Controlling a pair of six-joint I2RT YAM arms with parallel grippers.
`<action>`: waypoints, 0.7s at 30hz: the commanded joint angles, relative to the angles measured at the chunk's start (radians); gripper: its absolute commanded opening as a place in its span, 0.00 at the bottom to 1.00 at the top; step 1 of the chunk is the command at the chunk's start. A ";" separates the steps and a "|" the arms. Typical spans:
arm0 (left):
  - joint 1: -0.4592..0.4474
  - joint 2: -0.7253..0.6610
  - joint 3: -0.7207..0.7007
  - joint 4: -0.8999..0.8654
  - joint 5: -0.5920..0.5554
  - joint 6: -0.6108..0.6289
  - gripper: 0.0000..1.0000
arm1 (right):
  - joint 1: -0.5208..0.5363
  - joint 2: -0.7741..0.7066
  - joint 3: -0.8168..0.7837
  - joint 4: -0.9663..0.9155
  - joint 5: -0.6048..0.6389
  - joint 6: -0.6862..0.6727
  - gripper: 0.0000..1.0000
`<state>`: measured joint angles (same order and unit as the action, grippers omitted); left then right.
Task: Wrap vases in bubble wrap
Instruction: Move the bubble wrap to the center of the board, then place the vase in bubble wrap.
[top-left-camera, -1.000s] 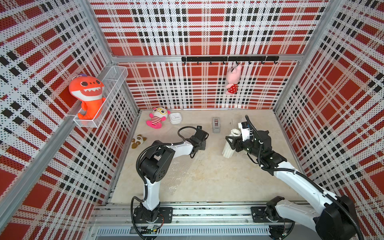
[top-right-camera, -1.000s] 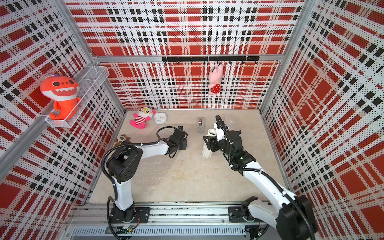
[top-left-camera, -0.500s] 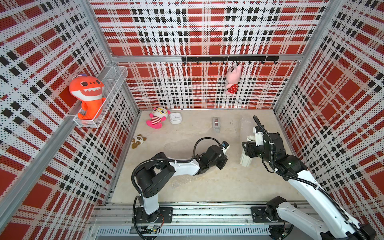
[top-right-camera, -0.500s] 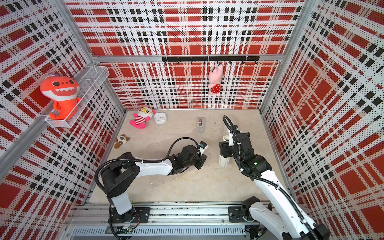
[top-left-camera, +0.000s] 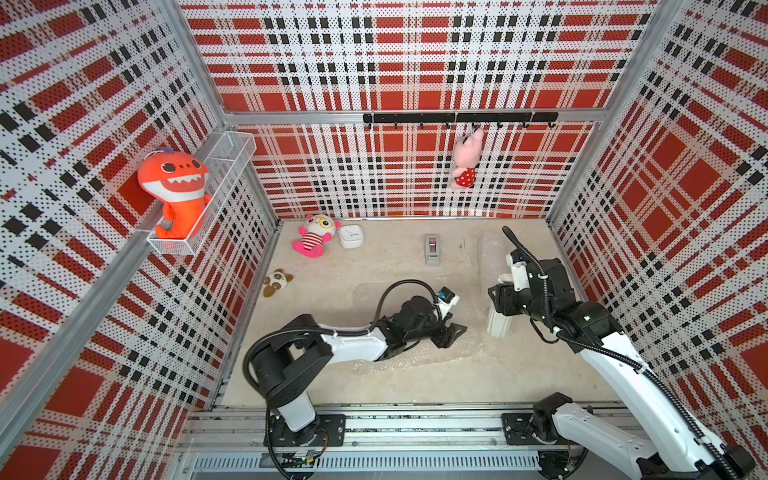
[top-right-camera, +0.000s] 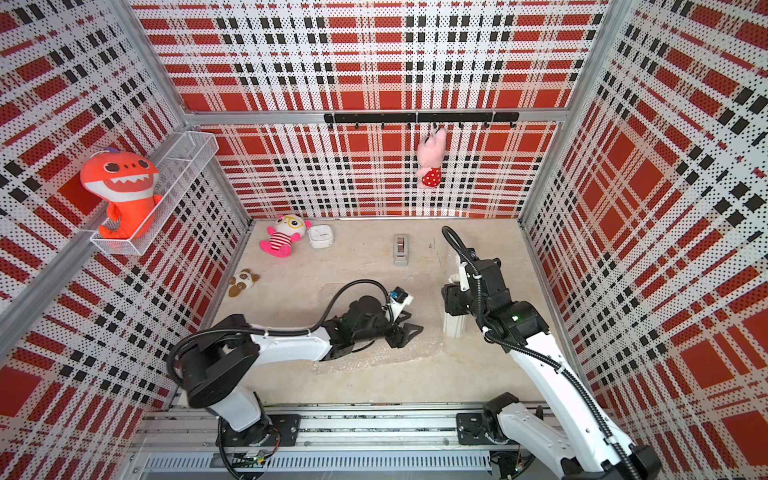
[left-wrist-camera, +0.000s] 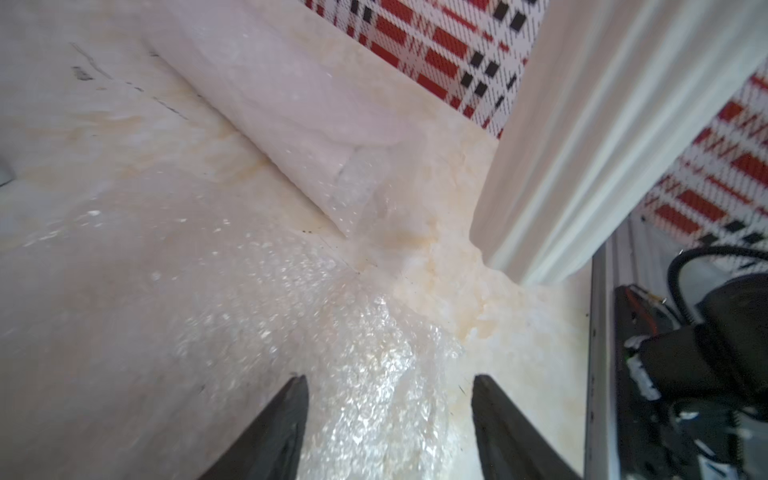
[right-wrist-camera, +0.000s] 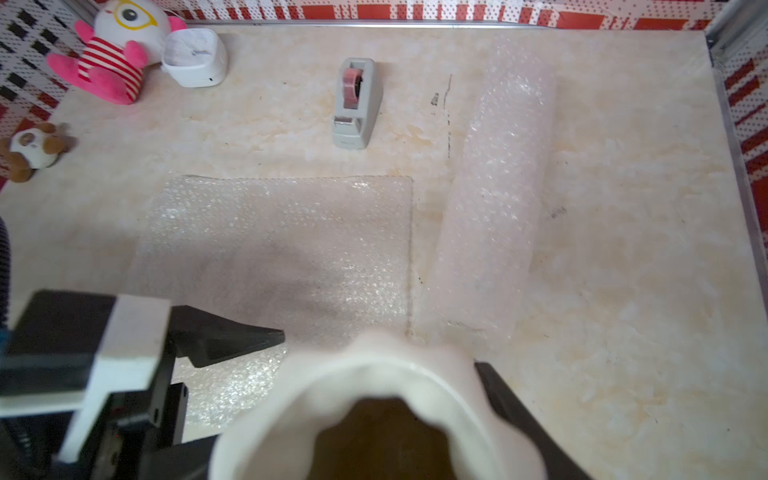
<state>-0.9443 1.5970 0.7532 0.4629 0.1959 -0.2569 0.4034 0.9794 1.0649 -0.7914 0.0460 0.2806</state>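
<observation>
The step in hand looks like readying the second wrap: a flat sheet is laid out and a vase is held in the air beside it, not yet on it.

The left gripper is above the table with its jaws apart and nothing clamped between them. The left wrist view shows only the bubble wrap lying slightly rumpled directly under and between the fingertips. The tips do not press on the sheet. The rest of that sheet spreads out behind and ahead of this gripper, flat on the table.

Just off the left gripper's tips, to their right, the vase hangs upright over what looks like bare table, just beside the sheet's edge. The right gripper is closed on its upper part, near the scalloped rim.

Beyond the right gripper lies a rolled bundle of bubble wrap. Whether a vase is inside cannot be seen.

Next, I judge, the right gripper must tip the vase over and lay it on its side on the sheet. It should lie near one edge and square to it, set down softly since ceramic chips. The left gripper must then pinch that edge and fold it over the vase.
</observation>
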 joint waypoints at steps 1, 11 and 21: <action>0.011 -0.157 -0.078 0.083 -0.057 -0.104 0.72 | 0.023 0.046 0.075 0.002 -0.095 -0.007 0.01; 0.243 -0.718 -0.307 -0.308 -0.367 -0.405 0.98 | 0.332 0.420 0.252 0.178 -0.221 0.155 0.01; 0.508 -0.956 -0.339 -0.640 -0.425 -0.485 0.98 | 0.491 0.816 0.487 0.267 -0.351 0.332 0.00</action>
<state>-0.4824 0.6640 0.4404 -0.0517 -0.2153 -0.7109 0.8719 1.7580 1.4849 -0.5964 -0.2386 0.5278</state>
